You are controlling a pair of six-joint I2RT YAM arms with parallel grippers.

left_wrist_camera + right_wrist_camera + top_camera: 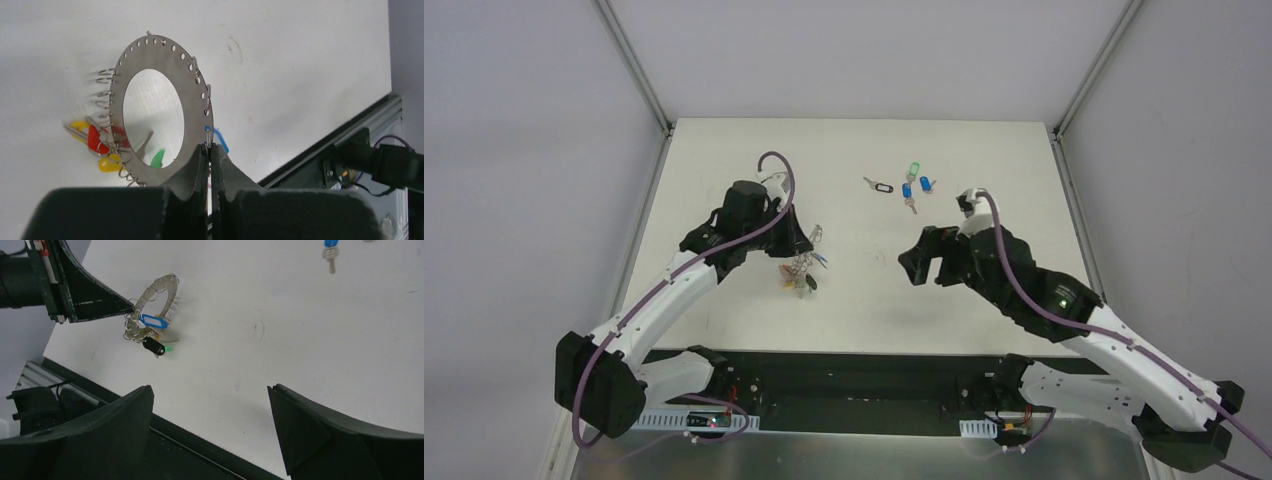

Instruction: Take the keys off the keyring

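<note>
One keyring (198,120) stands on edge left of centre, its lower rim clamped in the left gripper (209,150), with about six tagged keys (95,140) dangling. The right gripper (210,388) is spread wide and empty over bare table (984,140). Four loose keys (907,190) lie farther back, short of the far edge.

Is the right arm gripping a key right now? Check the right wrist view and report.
No, the right gripper has its jaws wide apart with nothing held between them.

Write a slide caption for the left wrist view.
Left gripper pinches the keyring at its rim, keys dangling.
</note>
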